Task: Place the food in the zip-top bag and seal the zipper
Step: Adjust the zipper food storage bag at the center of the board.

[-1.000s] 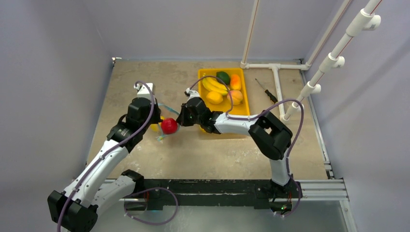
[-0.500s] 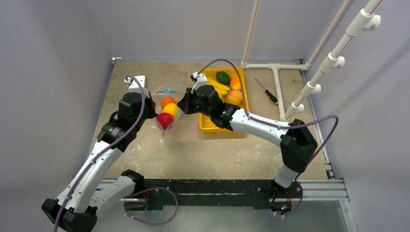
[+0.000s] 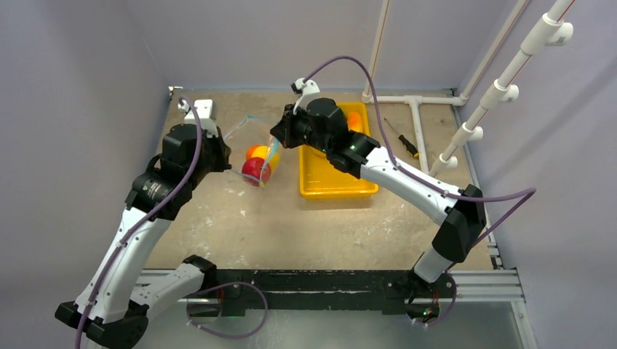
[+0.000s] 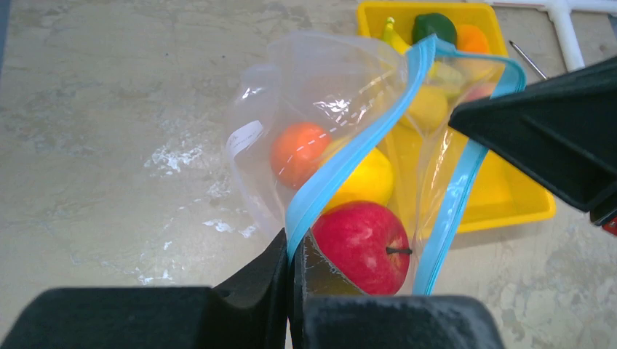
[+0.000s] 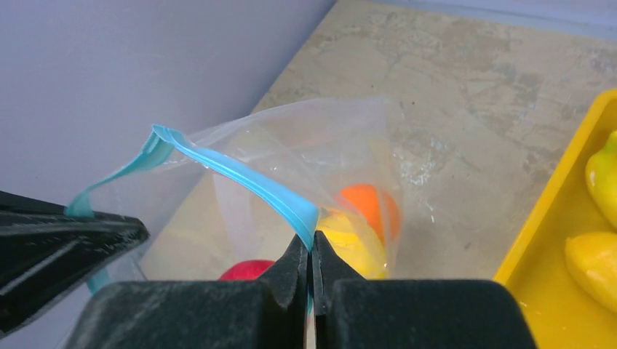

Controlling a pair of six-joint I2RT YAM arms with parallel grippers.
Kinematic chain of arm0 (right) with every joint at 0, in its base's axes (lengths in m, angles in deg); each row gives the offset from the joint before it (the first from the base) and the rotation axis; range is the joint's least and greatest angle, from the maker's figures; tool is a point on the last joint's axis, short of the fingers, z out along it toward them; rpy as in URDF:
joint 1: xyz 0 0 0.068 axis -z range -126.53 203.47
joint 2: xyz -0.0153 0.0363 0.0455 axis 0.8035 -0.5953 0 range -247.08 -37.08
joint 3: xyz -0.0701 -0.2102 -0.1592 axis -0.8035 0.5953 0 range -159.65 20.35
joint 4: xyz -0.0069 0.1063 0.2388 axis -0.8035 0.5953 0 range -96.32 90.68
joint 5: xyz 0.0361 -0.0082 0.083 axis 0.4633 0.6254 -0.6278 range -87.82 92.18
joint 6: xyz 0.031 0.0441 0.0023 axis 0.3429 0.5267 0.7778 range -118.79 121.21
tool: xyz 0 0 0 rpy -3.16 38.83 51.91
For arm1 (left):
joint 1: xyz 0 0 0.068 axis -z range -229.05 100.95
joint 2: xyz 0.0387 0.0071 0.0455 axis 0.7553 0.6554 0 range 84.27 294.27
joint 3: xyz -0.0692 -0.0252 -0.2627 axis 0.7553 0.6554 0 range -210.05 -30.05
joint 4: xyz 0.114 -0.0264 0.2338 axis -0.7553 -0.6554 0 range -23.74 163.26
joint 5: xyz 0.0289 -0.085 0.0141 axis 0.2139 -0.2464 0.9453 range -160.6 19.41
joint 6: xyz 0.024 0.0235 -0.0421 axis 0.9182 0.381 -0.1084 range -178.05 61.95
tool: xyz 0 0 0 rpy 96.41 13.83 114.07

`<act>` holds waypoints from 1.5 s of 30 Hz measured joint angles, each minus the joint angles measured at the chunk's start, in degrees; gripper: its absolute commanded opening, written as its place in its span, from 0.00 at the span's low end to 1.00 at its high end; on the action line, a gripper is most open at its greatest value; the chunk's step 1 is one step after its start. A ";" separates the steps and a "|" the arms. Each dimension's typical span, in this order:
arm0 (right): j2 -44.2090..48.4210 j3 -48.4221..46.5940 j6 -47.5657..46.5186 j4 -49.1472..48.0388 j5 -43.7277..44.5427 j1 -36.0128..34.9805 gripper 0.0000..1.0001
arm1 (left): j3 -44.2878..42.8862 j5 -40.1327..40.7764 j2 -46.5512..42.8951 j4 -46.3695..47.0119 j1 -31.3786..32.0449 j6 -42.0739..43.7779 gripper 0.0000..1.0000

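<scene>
The clear zip-top bag point(image 4: 320, 73) has moved upward, left fingers point(image 4: 251, 294) and right fingers point(image 5: 289, 280) pinching its zipper point(image 4: 340, 163).

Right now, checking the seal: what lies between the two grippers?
The zipper, strips parted, spans left gripper to right gripper, over the red apple; left wrist view.

The clear, floppy plastic zip-top bag point(image 4: 320, 80) hangs with its mouth open; the thin teal-blue zipper strip point(image 4: 349, 160) is unsealed. Inside, clustered together: a red toy apple point(image 4: 360, 243), a yellow lemon point(image 4: 364, 182), an orange point(image 4: 298, 149).
</scene>
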 measured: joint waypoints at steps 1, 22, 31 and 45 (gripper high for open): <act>0.00 -1.31 -0.46 0.70 -0.37 0.20 0.00 | -0.90 -0.74 0.44 -0.81 0.00 0.07 0.00; 0.04 -19.10 -8.52 21.38 -14.05 2.43 0.00 | -14.93 -23.87 2.82 -8.13 0.00 -0.26 0.00; -10.99 -1.44 -4.70 4.09 -19.56 11.85 0.00 | 17.31 -24.98 11.82 15.50 -9.38 -5.95 0.00; 0.90 -5.38 -3.69 8.92 -15.32 8.63 0.00 | 8.13 -31.63 -1.18 16.09 -10.97 -8.09 0.00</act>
